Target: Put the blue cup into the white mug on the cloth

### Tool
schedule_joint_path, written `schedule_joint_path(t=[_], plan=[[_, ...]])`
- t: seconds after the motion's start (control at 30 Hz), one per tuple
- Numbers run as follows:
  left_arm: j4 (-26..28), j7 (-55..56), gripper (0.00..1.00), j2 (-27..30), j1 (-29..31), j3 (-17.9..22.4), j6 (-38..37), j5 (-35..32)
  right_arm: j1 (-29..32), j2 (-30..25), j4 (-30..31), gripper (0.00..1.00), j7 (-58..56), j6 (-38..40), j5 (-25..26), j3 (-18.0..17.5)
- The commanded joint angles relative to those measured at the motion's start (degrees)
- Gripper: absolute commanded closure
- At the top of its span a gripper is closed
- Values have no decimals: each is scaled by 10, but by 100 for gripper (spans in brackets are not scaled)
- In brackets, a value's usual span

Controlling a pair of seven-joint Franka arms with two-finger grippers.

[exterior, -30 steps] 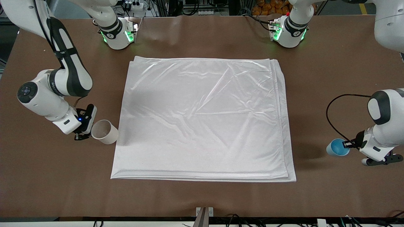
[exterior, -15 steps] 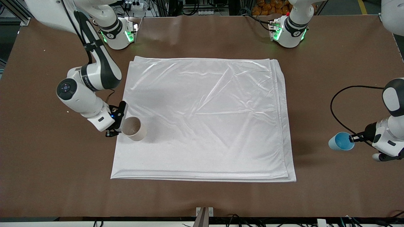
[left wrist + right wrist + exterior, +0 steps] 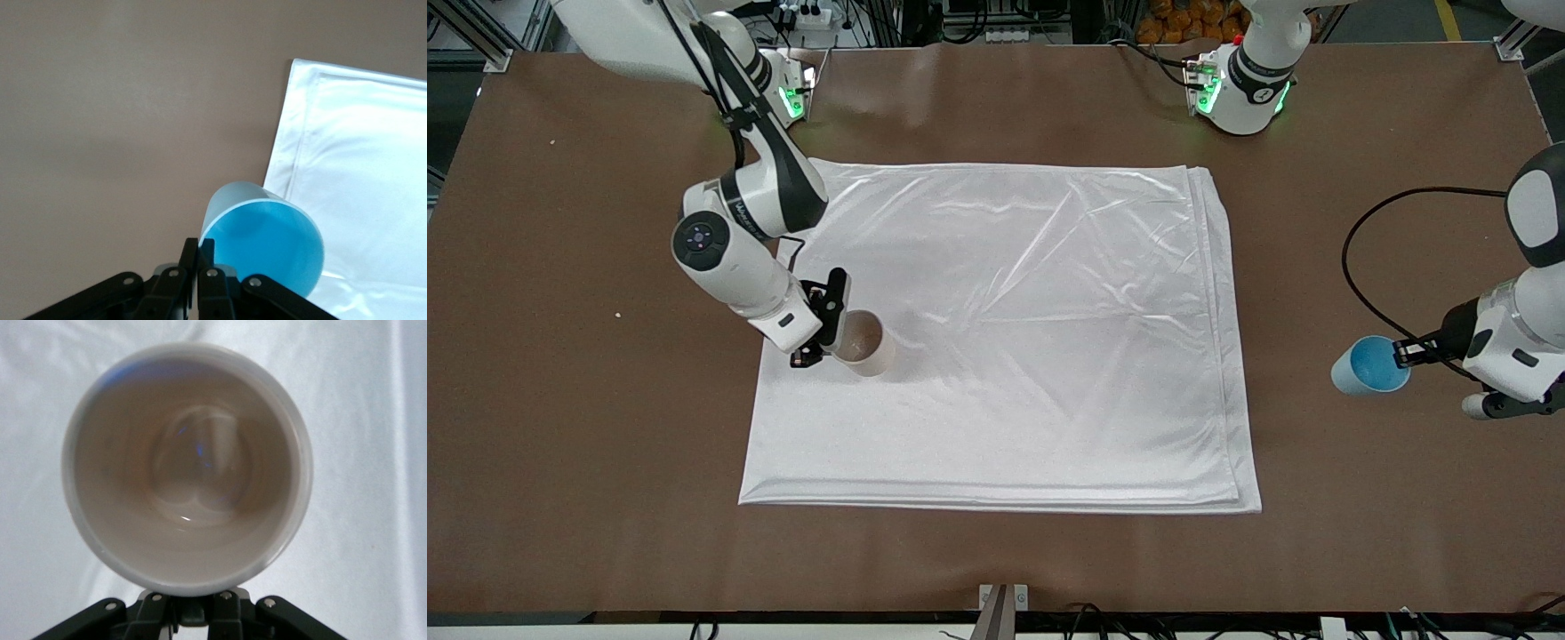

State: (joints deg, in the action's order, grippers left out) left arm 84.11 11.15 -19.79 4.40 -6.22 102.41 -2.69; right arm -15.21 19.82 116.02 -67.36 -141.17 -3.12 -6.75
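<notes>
My right gripper (image 3: 829, 336) is shut on the rim of the white mug (image 3: 861, 344) and holds it tilted, just over the cloth (image 3: 1005, 338) near the cloth's edge at the right arm's end. In the right wrist view the mug (image 3: 187, 467) shows its empty cream inside, with the gripper (image 3: 197, 607) at its rim and cloth (image 3: 373, 420) all around. My left gripper (image 3: 1405, 352) is shut on the rim of the blue cup (image 3: 1368, 365), held tilted over bare table off the cloth's edge at the left arm's end. The left wrist view shows the gripper (image 3: 200, 248), the cup (image 3: 267, 247) and a cloth corner (image 3: 360, 147).
The brown table (image 3: 587, 444) surrounds the cloth on all sides. Both arm bases (image 3: 1240, 84) stand at the table's edge farthest from the front camera. A black cable (image 3: 1360, 284) loops over the table beside the left wrist.
My right gripper has carried the mug from over bare table to over the cloth. My left gripper has moved the blue cup a little toward the cloth.
</notes>
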Motion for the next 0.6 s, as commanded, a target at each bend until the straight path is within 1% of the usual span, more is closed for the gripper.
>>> schedule_joint_path(t=[0.0,0.07,0.13,0.27,0.37,0.57], plan=[[16,32,100,18,-26,12,-6,13,-48,26,-28,100,103,6,64,6],[19,48,100,20,-30,12,-6,13,-66,35,-38,100,143,8,92,6],[19,68,100,20,-36,11,-11,14,-79,46,-45,100,173,10,104,6],[23,98,100,21,-50,7,-20,14,-119,70,-58,100,202,9,106,6],[27,120,100,25,-59,2,-20,28,-137,88,-76,100,203,9,106,6],[31,166,100,26,-61,-29,-20,41,-155,117,-102,100,203,7,106,6]])
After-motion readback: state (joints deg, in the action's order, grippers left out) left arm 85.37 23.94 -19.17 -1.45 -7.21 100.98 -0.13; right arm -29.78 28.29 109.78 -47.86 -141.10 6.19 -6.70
